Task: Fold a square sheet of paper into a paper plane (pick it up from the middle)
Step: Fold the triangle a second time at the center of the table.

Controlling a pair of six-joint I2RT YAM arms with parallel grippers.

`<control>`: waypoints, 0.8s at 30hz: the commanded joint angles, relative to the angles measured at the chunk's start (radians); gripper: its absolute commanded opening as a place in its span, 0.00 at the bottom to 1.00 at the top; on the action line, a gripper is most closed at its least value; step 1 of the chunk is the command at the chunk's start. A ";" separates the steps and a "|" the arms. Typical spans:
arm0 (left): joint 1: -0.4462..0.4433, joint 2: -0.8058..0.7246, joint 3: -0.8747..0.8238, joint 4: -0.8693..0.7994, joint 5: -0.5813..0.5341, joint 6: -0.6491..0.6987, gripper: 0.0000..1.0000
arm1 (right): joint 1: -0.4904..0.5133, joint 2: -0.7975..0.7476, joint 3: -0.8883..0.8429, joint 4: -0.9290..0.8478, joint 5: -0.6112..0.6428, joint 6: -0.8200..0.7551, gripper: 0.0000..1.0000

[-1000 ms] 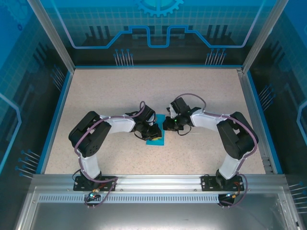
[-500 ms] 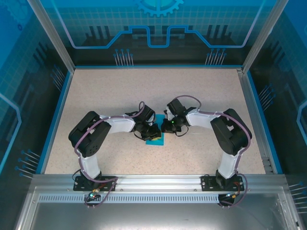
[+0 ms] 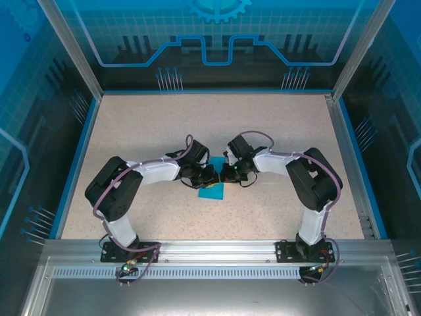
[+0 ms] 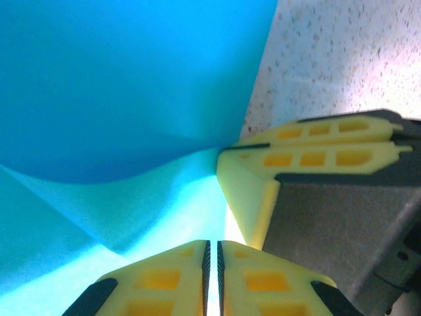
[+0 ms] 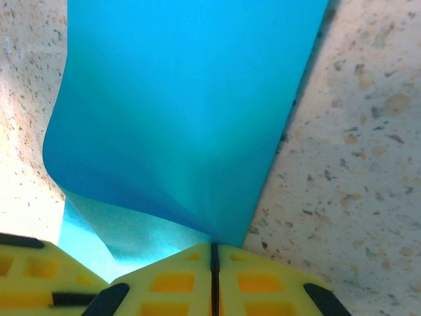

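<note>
The teal-blue square sheet of paper [image 3: 212, 192] lies at the middle of the table, partly lifted and bent between the two grippers. My left gripper [image 3: 209, 176] and right gripper [image 3: 225, 174] meet tip to tip over it. In the left wrist view the sheet [image 4: 131, 85] curves up in front of my left gripper [image 4: 212, 242], whose jaws stand a sliver apart on its edge; the right gripper's yellow fingers [image 4: 309, 148] pinch the sheet beside them. In the right wrist view the paper's [image 5: 184, 99] folds run into my right gripper [image 5: 212, 245], shut on its edge.
The speckled beige table [image 3: 145, 131] is bounded by a blue rim and glass walls on the left, back and right. An aluminium rail [image 3: 217, 253] carries both arm bases at the near edge.
The right arm has drawn in leftward and its jaws have closed a little more. The left arm has pushed its gripper slightly forward, so the two grippers now touch over the paper.
</note>
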State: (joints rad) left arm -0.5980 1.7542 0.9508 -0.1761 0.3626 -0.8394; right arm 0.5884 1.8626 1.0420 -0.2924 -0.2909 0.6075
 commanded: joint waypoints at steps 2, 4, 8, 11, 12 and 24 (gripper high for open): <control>0.015 0.037 -0.001 -0.003 -0.034 -0.007 0.14 | 0.010 0.047 0.004 -0.047 0.038 -0.024 0.09; 0.022 0.045 0.003 -0.004 -0.043 -0.003 0.14 | 0.010 0.047 0.001 -0.048 0.040 -0.025 0.09; 0.023 0.056 0.009 -0.025 -0.092 -0.009 0.14 | 0.010 0.052 0.003 -0.048 0.042 -0.025 0.09; 0.025 0.063 -0.011 -0.036 -0.121 -0.029 0.13 | 0.010 0.055 0.003 -0.047 0.045 -0.025 0.09; 0.025 0.062 -0.021 -0.036 -0.129 -0.037 0.13 | 0.009 0.052 0.004 -0.048 0.044 -0.024 0.09; 0.029 0.014 -0.073 -0.023 -0.156 -0.072 0.13 | 0.010 0.055 0.041 -0.062 0.043 -0.034 0.09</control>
State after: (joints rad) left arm -0.5835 1.7828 0.9058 -0.1287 0.2668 -0.8967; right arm 0.5892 1.8763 1.0672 -0.3103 -0.2913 0.5934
